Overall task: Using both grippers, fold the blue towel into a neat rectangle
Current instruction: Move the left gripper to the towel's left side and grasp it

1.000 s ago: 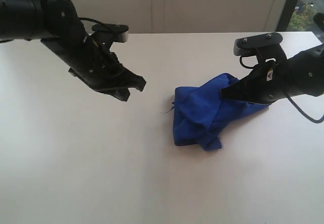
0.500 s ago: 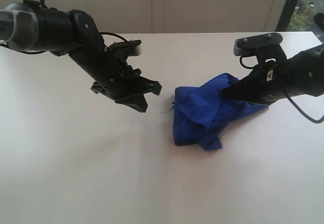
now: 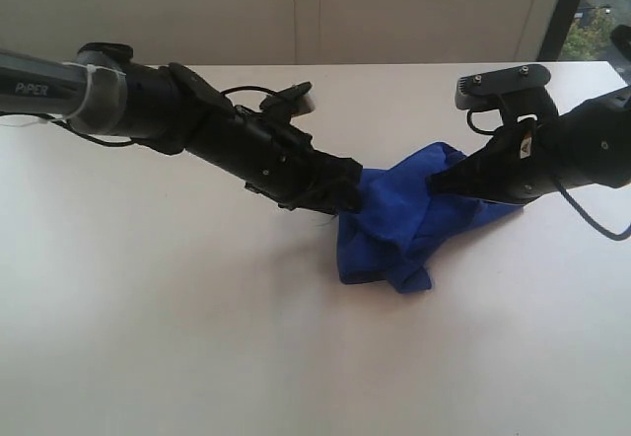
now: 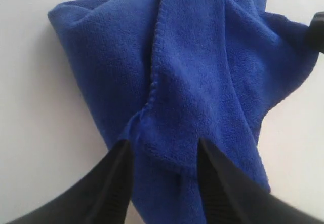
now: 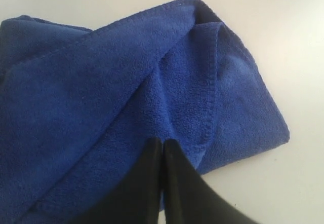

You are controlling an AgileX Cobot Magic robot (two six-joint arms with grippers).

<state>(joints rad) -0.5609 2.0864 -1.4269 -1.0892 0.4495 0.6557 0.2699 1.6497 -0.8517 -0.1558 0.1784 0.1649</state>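
Blue towel sits crumpled on the white table, right of centre, not flat. It is bunched in several overlapping folds, with one stitched hem running across the top layer in the left wrist view.

Left gripper reaches across from the left and is at the towel's left edge. The exterior view can't separate its black fingers from each other or from the shadow there. The left wrist view settles it: claw is wide, with one finger on either side of a raised fold and cloth filling the gap between them. Fingertips sit at or on the cloth, contact depth unclear. Finger bases are cut off by the frame edge.

Right gripper is on the towel's far-right part. In the right wrist view the fingers are pressed together with no visible gap. Their tips meet the towel where a hem crease runs in. In the exterior view the cloth tents up toward that tip, so it reads as pinched. The pinch point itself is hidden under the fingers.

Only some of the towel's corners show among the folds, so I can't tell which corner either claw is on. Its underside is not visible.
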